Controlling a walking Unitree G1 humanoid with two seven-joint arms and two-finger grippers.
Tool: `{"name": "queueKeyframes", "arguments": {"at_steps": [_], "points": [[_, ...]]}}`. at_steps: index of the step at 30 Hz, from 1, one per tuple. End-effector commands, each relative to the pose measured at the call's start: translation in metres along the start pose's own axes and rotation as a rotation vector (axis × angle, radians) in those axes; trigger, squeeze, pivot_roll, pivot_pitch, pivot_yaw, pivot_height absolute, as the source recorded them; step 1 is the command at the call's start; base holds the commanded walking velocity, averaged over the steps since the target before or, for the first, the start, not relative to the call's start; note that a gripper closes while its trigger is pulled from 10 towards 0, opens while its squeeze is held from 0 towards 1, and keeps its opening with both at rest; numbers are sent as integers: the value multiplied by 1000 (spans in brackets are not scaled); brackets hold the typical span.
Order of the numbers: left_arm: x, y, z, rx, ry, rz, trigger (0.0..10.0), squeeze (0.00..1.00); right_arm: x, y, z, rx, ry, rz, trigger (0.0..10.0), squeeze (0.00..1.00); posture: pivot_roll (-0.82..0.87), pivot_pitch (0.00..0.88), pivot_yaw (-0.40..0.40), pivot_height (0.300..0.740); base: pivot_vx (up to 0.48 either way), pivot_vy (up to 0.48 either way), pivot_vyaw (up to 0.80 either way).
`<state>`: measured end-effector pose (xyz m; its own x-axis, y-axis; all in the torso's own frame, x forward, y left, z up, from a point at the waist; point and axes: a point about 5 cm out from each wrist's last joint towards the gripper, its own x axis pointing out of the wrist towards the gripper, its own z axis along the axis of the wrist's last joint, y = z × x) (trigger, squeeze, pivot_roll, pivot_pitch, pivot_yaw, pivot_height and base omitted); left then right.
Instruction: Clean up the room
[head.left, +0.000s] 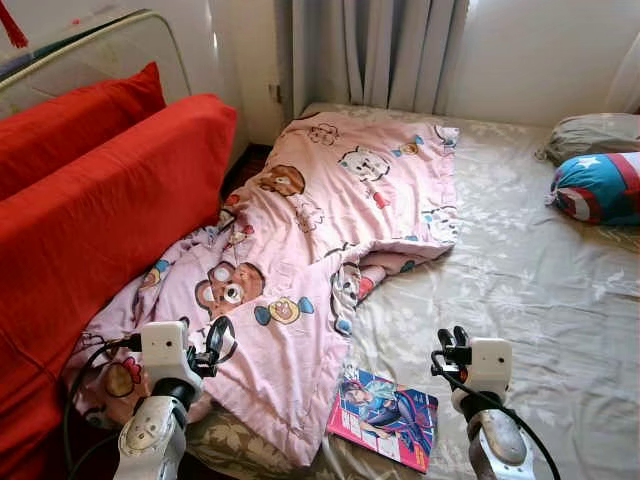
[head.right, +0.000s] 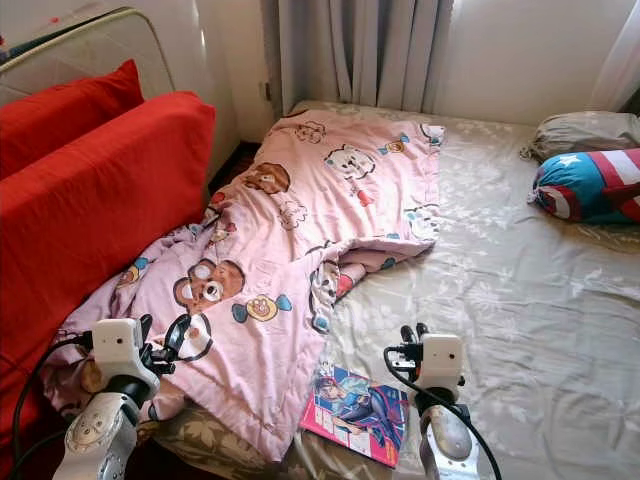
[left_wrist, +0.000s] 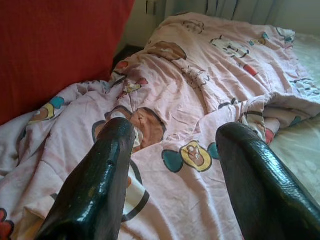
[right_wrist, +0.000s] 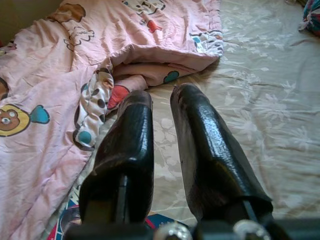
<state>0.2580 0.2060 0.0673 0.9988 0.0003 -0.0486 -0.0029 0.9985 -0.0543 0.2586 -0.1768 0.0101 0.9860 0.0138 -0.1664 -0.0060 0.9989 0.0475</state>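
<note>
A bed (head.left: 540, 280) with a pale floral sheet is seen from above, looking down from its near edge. A pink quilt (head.left: 330, 250) printed with cartoon bears and animals lies crumpled across the bed's left half, one corner folded under itself near the middle. Left of the bed stands a red sofa (head.left: 100, 220) with a red cushion (head.left: 70, 120) on top; the quilt's near left part bunches against it. A colourful comic book (head.left: 385, 418) lies flat on the sheet at the near edge, touching the quilt's lower corner. At the far right rest a grey pillow (head.left: 595, 133) and, just in front of it, a blue, red and white star-patterned cushion (head.left: 600, 187). Grey curtains (head.left: 375, 50) hang behind the bed.

The left claw (head.left: 215, 345) hovers over the quilt's near left part, released, its fingers wide apart. The right claw (head.left: 452, 345) hovers above the sheet just right of the comic book, its fingers nearly together, grasping nothing.
</note>
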Motion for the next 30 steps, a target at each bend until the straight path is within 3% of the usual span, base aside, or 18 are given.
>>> {"name": "queueKeyframes", "arguments": {"at_steps": [1, 6, 10, 30], "points": [[2, 0, 1, -2, 1, -2, 10000, 0, 1, 2, 3, -3, -12, 3, 10000, 0, -13, 35, -3, 716, 0, 0, 0], [3, 0, 0, -3, 5, -4, 10000, 0, 3, 4, 2, -11, 23, 9, 10000, 0, -12, 31, -3, 716, 0, 0, 0], [4, 0, -2, -5, 9, -6, 10000, 0, 4, 5, 4, -8, -1, 20, 10000, 0, -8, 45, -6, 686, 0, 0, 0], [3, 5, -9, 0, 25, 13, 10000, 0, 6, 12, 1, -13, 39, 33, 10000, 0, 4, 87, -2, 686, 0, 0, 0]]}}
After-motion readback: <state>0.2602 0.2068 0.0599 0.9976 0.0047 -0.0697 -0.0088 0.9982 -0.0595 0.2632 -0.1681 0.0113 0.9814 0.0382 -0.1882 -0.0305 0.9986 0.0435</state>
